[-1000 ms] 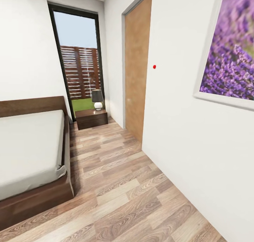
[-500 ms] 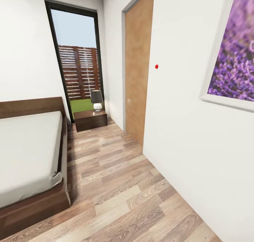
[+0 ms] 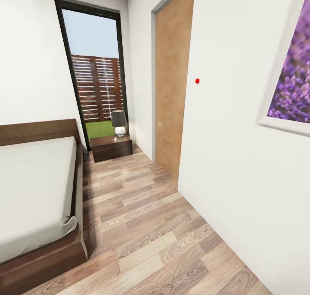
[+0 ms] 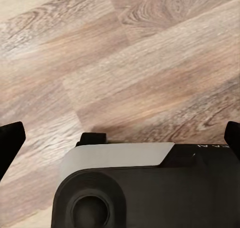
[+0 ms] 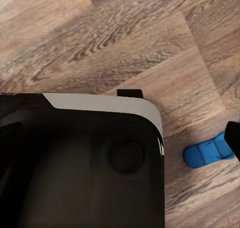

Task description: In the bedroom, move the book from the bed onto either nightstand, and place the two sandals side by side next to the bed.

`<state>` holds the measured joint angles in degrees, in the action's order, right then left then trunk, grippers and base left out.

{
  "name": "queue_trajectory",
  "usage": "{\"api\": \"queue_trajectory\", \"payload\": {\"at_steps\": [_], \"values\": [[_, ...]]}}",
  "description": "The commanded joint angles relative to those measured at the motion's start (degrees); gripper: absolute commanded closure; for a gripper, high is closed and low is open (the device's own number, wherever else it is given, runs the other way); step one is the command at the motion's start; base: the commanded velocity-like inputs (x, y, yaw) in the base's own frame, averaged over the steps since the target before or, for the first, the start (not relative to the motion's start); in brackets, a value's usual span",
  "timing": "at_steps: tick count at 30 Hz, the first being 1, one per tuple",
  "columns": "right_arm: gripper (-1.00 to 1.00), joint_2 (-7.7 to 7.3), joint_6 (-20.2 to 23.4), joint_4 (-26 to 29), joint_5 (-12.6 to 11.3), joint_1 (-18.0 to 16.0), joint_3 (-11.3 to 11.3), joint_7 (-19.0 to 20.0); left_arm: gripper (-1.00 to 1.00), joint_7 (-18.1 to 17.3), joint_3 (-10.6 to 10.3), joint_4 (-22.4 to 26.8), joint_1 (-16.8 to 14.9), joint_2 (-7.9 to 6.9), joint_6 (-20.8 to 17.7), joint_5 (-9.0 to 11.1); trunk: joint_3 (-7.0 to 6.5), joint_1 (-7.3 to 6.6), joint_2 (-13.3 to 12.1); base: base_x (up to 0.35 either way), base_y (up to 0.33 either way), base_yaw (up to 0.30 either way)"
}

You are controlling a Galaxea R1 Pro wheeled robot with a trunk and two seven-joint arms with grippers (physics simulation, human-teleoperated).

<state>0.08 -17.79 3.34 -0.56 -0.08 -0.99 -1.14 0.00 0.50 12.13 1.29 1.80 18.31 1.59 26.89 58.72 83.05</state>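
Left claw (image 4: 120, 138) wide open, holding nothing, over floor (image 4: 125, 63). Right claw state: cannot tell; blue sandal (image 5: 207, 153) on floor beside it. Bed (image 3: 34, 187) at 9 o'clock, nightstand (image 3: 112, 147) at 12 with lamp (image 3: 119, 122).

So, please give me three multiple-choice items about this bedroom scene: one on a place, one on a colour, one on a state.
1. Where does the small lamp with the dark shade stand?
A. on the low dark reddish-brown nightstand
B. on the bed
C. on the floor

2. What colour is the flat sandal on the wood-plank floor?
A. red
B. bright blue
C. grey

3. How is the brown wooden door?
A. wide open
B. removed
C. shut

Answers: 1 A, the lamp rests on its top. 2 B, the right wrist view shows it blue. 3 C, it fills its frame.
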Motion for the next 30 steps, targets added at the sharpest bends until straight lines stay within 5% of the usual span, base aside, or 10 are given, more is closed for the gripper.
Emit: {"api": "queue_trajectory", "payload": {"at_steps": [1, 30], "values": [[-1.0, 0.01, -0.14, 0.0, -0.06, -0.01, -0.13, -0.11, -1.0, 0.0, 0.03, 0.08, 0.03, 0.01, 0.06, 0.16, 0.04, 0.01, 0.02, 0.067, 0.008, 0.0], [-1.0, 0.01, -0.14, -0.02, -0.06, -0.01, -0.15, -0.14, -1.0, 0.01, 0.03, 0.1, 0.03, 0.03, 0.06, 0.16, 0.04, 0.01, 0.02, 0.304, 0.051, 0.0]]}}
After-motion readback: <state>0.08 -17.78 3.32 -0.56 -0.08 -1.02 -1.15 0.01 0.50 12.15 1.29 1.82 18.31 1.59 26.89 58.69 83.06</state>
